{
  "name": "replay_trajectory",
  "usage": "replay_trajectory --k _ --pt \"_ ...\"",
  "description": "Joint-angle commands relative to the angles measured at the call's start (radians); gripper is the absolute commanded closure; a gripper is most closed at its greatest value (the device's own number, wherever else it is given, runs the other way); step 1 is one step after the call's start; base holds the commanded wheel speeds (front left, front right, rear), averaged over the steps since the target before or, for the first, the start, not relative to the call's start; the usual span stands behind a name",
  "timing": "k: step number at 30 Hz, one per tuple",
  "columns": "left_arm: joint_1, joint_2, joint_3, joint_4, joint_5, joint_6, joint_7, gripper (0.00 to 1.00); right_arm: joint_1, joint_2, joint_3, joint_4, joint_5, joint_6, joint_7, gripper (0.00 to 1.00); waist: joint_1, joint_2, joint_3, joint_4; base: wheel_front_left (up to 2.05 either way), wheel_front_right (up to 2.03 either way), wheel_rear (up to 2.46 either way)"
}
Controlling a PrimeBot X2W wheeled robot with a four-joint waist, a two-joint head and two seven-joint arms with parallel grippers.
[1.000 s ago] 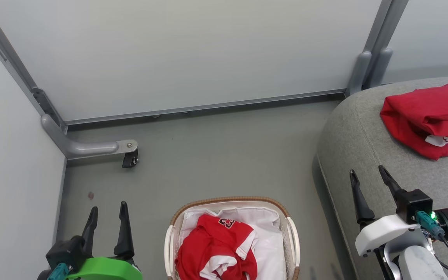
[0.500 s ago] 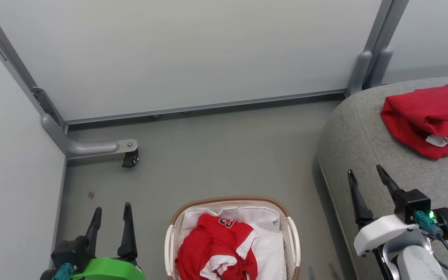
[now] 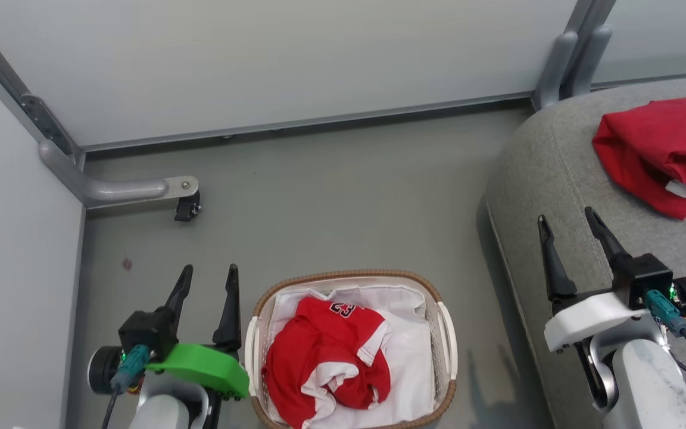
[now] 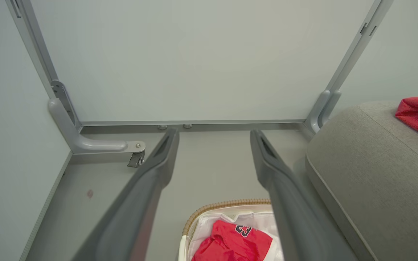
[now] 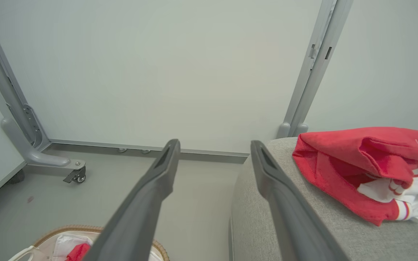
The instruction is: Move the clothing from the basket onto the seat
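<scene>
Presently, largest first.

- seat (image 3: 557,179): grey cushion with a rounded edge. It lies under and beyond the right jaws and runs off to their right.
- basket (image 3: 343,276): oval, with a brown woven rim and a white lining (image 3: 417,363). It stands on the floor (image 3: 331,196) between the two pairs of jaws, its rim just beside the left pair. Its long axis appears to run across the way the jaws point; the near end is cut off.
- striped-cuff garment (image 3: 652,137): clothing already on the seat, ahead and to the right of the right jaws, and apart from them.
- jersey (image 3: 319,345): clothing crumpled in the basket, right of the left jaws and behind their tips. The heap's long axis crosses the basket's. The "23" end points away from the robot, and the white-trimmed folds point toward the near rim.
- left gripper (image 3: 209,271): jaws spread, holding nothing. The head camera has tipped down, so more of the basket shows. Allowing for that, this gripper has come from well apart to just beside the rim. Judged: one garment is delivered and the reach for the jersey is starting.
- right gripper (image 3: 565,215): jaws spread, holding nothing, over the seat's edge. It shows no clear shift against the seat.
</scene>
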Motion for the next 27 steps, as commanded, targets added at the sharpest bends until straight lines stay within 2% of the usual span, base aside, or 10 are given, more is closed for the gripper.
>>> replay_trajectory --k 1,10,15,20,27 --pt "-0.048 0.002 -0.016 0.024 0.017 -0.003 0.000 0.00 -0.025 -0.003 -0.007 -0.011 -0.012 -0.001 -0.002 0.00 0.0000 0.0000 0.093 -0.022 0.00 0.00 0.00" --pt "-0.261 0.003 -0.152 0.267 0.053 -0.009 0.000 0.00 -0.132 -0.003 -0.015 -0.063 -0.004 -0.001 -0.002 0.00 0.0000 0.0000 0.323 -0.097 0.00 0.00 0.00" --pt "-0.345 0.006 -0.240 0.409 0.026 -0.008 0.000 0.00 -0.174 -0.003 0.006 -0.087 0.011 -0.001 -0.002 0.00 0.0000 0.0000 0.426 -0.147 0.00 0.00 0.00" --pt "-0.423 0.023 -0.346 0.563 0.004 -0.009 0.006 0.00 -0.210 -0.003 0.037 -0.108 0.041 -0.001 -0.002 0.00 0.0000 0.0000 0.514 -0.199 0.00 0.00 0.00" --pt "-0.518 0.062 -0.477 0.691 -0.013 -0.009 0.038 0.00 -0.250 -0.002 0.071 -0.139 0.091 -0.001 -0.002 0.00 0.0000 0.0000 0.622 -0.263 0.00 0.00 0.00"
